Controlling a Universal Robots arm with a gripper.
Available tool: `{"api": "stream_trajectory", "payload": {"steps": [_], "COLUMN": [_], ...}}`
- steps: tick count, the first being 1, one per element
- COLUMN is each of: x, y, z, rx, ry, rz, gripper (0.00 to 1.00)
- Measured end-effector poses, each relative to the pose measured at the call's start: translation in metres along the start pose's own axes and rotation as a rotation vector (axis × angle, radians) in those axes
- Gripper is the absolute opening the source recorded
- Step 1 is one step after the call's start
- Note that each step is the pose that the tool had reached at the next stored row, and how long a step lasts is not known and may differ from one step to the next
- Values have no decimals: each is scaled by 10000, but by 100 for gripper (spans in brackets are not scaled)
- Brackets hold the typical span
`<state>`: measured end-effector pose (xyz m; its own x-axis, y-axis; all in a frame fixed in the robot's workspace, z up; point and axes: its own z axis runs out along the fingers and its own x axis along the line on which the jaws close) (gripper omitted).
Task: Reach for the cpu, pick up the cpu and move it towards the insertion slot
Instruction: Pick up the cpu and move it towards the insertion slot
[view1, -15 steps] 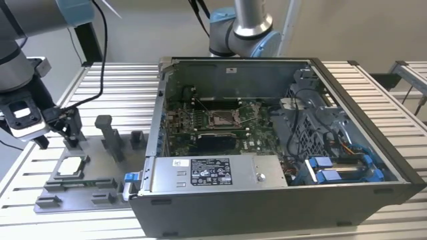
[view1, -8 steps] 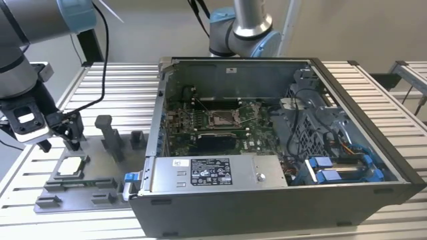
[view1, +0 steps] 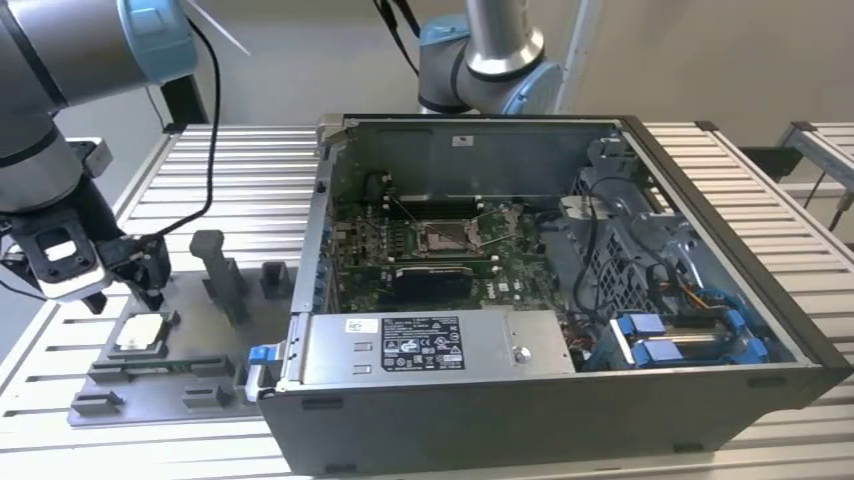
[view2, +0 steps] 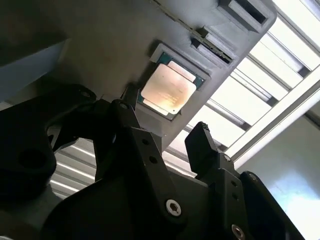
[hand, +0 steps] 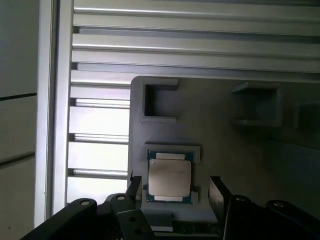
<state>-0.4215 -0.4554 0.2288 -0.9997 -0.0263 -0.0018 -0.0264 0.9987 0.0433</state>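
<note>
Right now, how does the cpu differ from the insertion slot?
The cpu shows a pale silver face; the insertion slot has a dark centre in a metal frame. The cpu lies on the grey fixture outside the computer case; the insertion slot sits inside it. The open gripper hangs just above the cpu, far from the insertion slot. Both are square.

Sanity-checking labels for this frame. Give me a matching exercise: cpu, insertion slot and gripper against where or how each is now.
1. cpu
2. insertion slot
3. gripper

A. open, hovering over the grey tray
B. lying flat in a recess of the grey tray
C. on the green board inside the open computer case

Pairs: 1-B; 2-C; 3-A
</note>
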Motion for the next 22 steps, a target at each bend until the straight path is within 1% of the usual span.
{"api": "stream_trajectory", "payload": {"steps": [5,14,22], "x": [8,28,30], "y": [-15,-30,-71], "z": [87,205,312], "rx": [0,1,0], "ry": [2,1,-2], "rz": [2,46,62], "gripper": [100,100,100]}}
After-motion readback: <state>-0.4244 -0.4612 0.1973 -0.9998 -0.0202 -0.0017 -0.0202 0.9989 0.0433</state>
